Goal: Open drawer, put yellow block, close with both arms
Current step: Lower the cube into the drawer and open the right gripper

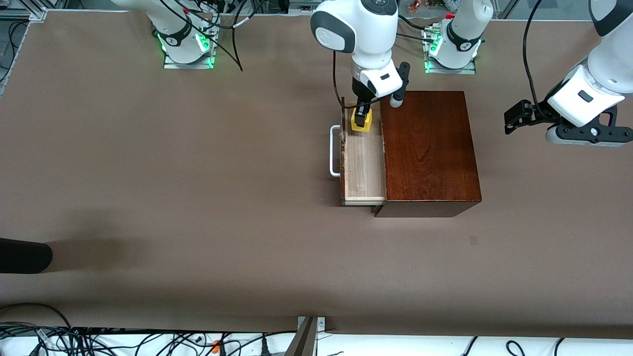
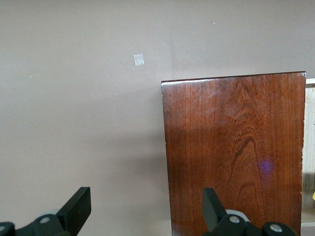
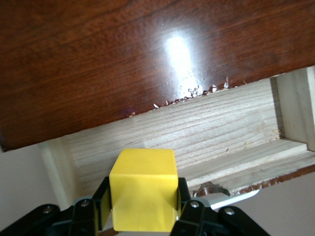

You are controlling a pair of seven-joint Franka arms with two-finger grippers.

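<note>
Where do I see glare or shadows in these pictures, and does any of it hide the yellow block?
Right wrist view: a bright white glare patch on the box top; the yellow block, held by the right gripper, stays clear. Left wrist view: faint purple spot on the wood. Front view: soft dark shadow on the table.

Right gripper (image 1: 361,120) at upper centre of the front view, pointing down, fingers clamped, left gripper (image 1: 514,118) at the upper right edge, waiting, fingers spread
</note>
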